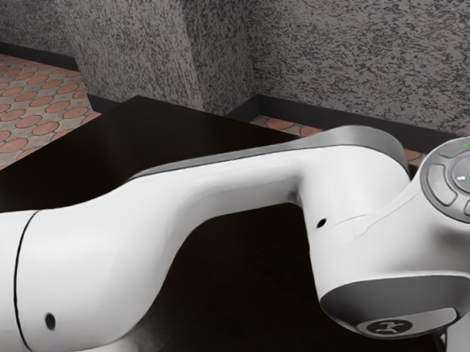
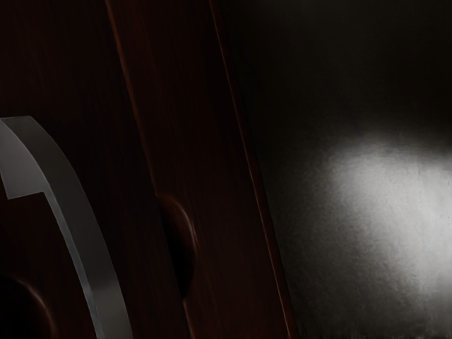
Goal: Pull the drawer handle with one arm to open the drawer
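So the closest thing to me is the arm [image 1: 186, 244]. Its fat white link is coming in from the exterior view's left and stretching across toward the right, sitting in front of most of the table. Over on the far left the floor [image 1: 25, 99] is showing off an orange-and-tan tile pattern. Next to that, the dark, nearly black table [image 1: 152, 131] is running back toward a corner of the speckled grey wall [image 1: 340, 48]. Following the arm rightward, it's bending at a big grey-capped elbow joint [image 1: 393, 305]. Right at the exterior view's right edge, the round grey button pad [image 1: 455, 180] on the last link is facing the camera, with a tiny green light above it.

Honestly, I can't tell if the gripper is released or clenched on anything, because the arm is running out past the edge at that point.

The wrist camera is where the actual target is turning up. The drawer handle [image 2: 74, 226] is sitting close under the hand as a pale grey curved bar, arcing in front of the drawer front [image 2: 141, 99], which is very dark reddish wood. Just past the handle there's a rounded dark bump [image 2: 180, 244] sticking up from that same panel, though I can't tell what it is. Beyond the panel's thin reddish edge, a dark flat surface [image 2: 296, 85] is catching a bright patch of glare [image 2: 388, 212]. Whether the drawer is sitting open or shut, I can't make out.
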Controlling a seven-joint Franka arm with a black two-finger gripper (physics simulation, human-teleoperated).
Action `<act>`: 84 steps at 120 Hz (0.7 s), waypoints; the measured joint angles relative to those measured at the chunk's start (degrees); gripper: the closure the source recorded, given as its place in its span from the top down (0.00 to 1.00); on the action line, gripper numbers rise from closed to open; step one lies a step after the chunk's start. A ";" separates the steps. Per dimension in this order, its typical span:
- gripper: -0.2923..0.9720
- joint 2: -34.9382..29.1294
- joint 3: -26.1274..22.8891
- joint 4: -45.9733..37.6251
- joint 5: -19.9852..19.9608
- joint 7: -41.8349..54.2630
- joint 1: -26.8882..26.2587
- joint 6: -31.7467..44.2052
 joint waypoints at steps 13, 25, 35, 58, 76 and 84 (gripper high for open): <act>0.85 -0.80 0.11 -2.12 0.49 0.11 0.24 0.09; 0.92 -2.11 0.21 -4.31 0.42 0.36 0.43 0.03; 0.75 -5.07 0.46 -7.88 0.51 0.46 0.42 0.05; 0.60 -8.80 0.85 -12.22 0.80 0.40 0.13 -0.06; 0.67 -11.12 1.57 -15.85 0.80 0.31 -0.48 0.07; 0.67 -12.67 2.16 -17.99 0.80 0.28 -0.99 0.23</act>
